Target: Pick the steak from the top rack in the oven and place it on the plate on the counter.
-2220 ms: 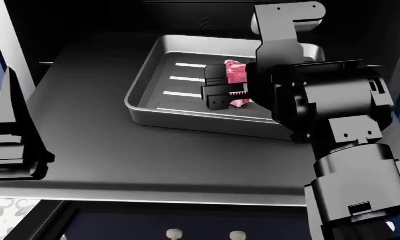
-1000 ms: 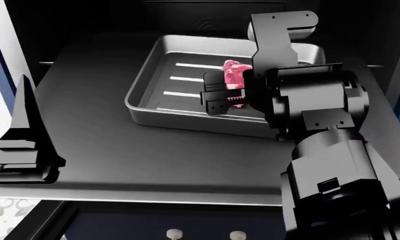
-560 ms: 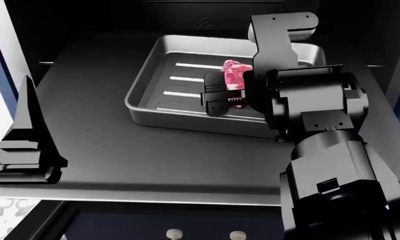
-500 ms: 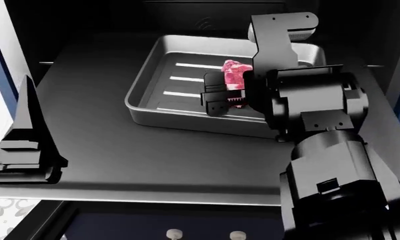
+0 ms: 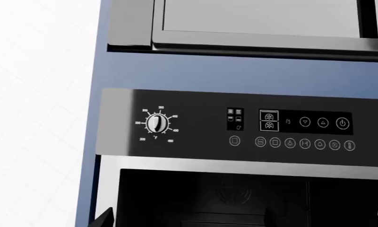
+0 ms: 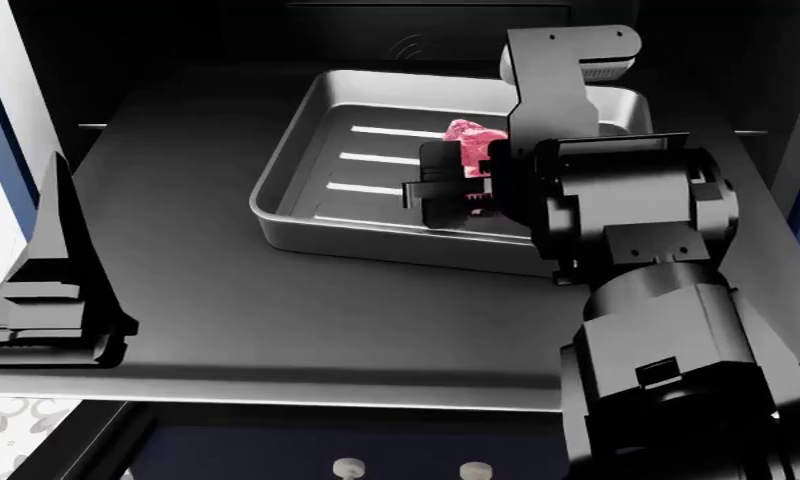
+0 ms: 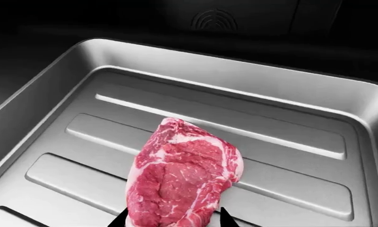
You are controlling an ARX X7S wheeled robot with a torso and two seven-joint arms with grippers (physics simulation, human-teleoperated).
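The steak (image 7: 183,175), red with white marbling, lies in a grey metal tray (image 7: 290,142) inside the dark oven (image 6: 173,300). In the head view the steak (image 6: 470,138) shows just beyond my right gripper (image 6: 451,195). In the right wrist view my right gripper (image 7: 173,222) has a black fingertip pressed against each side of the steak's near end. My left gripper (image 6: 53,300) hangs outside the oven at the left, its jaws apart and empty; in the left wrist view (image 5: 185,220) it faces the oven's control panel (image 5: 239,127). The plate and the counter are out of view.
The tray (image 6: 307,190) sits on a flat dark shelf that reaches to the oven's front edge (image 6: 307,395). Navy cabinet fronts with white knobs (image 6: 347,466) lie below. The oven side walls stand close on both sides.
My right gripper has shifted slightly up and to the right with the steak between its fingers. The left arm has barely moved.
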